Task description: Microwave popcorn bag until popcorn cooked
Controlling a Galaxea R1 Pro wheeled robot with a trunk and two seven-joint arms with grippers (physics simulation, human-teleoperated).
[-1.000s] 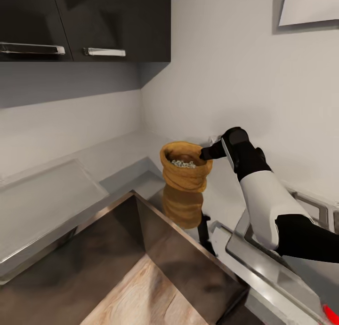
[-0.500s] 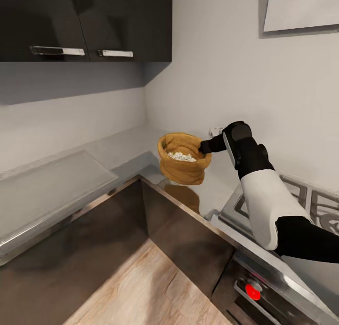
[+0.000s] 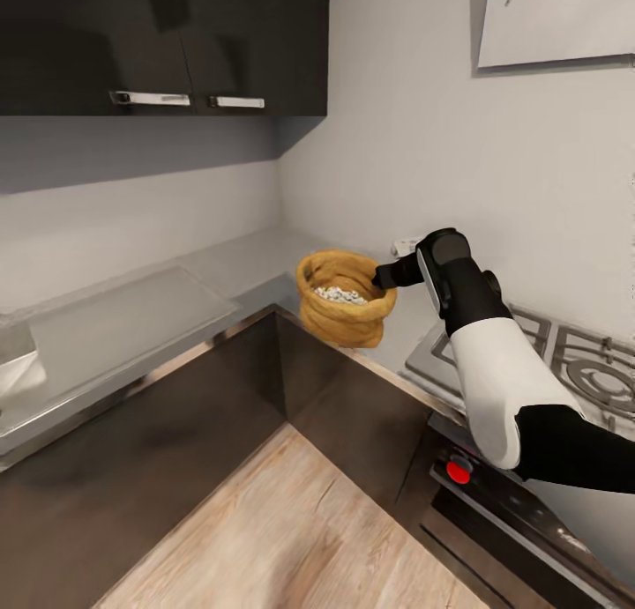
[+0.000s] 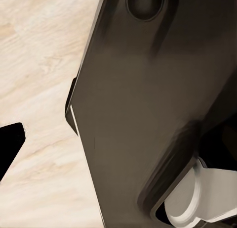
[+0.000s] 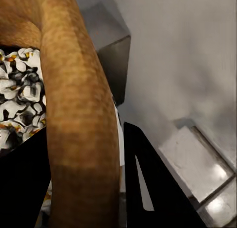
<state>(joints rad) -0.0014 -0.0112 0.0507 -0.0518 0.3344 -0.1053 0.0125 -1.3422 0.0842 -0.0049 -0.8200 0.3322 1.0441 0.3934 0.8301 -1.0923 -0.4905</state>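
Note:
The tan popcorn bag (image 3: 342,309) hangs just above the inner corner of the glossy grey countertop (image 3: 220,270), close to its front edge. Whitish popcorn (image 3: 339,294) shows through its open mouth. My right gripper (image 3: 385,280) is shut on the bag's rim on the side nearest the hob. In the right wrist view the rolled rim (image 5: 81,119) runs between the two black fingers (image 5: 148,188), with popcorn (image 5: 19,97) beside it. A black tip (image 4: 7,144) shows in the left wrist view over the wooden floor. The microwave is out of view.
A steel gas hob (image 3: 582,367) with grey grates lies to the right of the bag, over a dark oven front with a red knob (image 3: 458,471). Dark wall cabinets (image 3: 176,45) hang above the counter. Wooden floor (image 3: 291,521) lies in front of the dark cabinet fronts.
The whole view has shifted as the camera moved, bringing more of the hob into sight. The bag stays in my right gripper and now hangs nearer the counter's front edge.

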